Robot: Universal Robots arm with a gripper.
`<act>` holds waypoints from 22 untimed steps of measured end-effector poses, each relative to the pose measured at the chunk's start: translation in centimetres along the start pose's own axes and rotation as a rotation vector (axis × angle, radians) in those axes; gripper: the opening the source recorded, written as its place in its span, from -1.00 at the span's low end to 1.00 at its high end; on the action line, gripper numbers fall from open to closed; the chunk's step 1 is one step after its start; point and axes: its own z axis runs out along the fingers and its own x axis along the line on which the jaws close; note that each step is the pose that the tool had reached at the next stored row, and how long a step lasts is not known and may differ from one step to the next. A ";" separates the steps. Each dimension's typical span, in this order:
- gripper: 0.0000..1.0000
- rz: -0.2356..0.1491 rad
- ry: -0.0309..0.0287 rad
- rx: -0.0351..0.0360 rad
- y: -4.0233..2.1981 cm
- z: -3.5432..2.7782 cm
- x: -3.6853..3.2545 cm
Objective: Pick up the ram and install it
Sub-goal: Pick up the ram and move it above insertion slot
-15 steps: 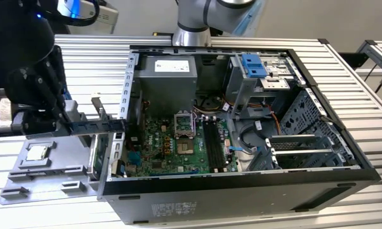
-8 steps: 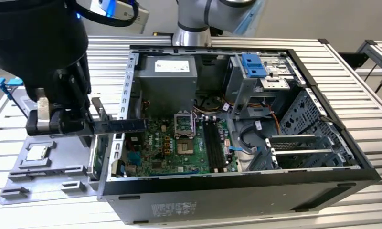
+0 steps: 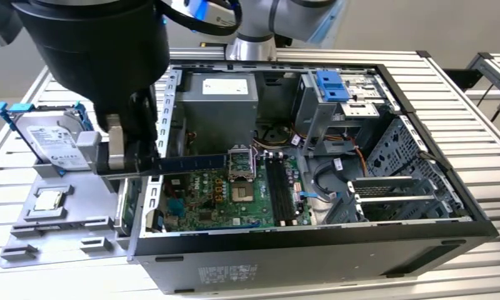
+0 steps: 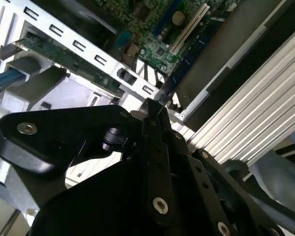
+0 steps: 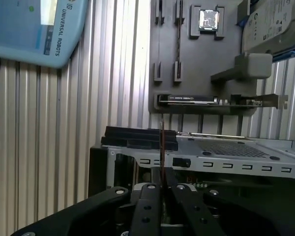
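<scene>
Gripper (image 3: 143, 164) fingers pinched tight on one end of ram (image 3: 192, 162) (thin strip edge-on in first wrist view); ram level, above computer case (image 3: 317, 262) wall, jutting over its motherboard (image 3: 204, 203).

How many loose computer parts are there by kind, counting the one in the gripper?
Ram sticks: 2, one clamped in the gripper, one in the holder
Hard drive: 1
Silver chip: 1
Circuit board: 1
Total: 5
</scene>
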 end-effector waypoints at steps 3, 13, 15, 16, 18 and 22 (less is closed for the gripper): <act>-1.00 0.000 0.0001 0.0001 -1.38 -0.02 0.07; -1.00 0.030 -0.0033 0.0005 -4.06 0.16 0.13; -1.00 0.040 -0.0035 0.0007 -4.33 0.20 0.12; -1.00 0.043 -0.0037 0.0008 -4.51 0.21 0.10; -1.00 0.044 -0.0036 0.0010 -4.58 0.21 0.10; -1.00 0.044 -0.0037 0.0011 -4.64 0.22 0.10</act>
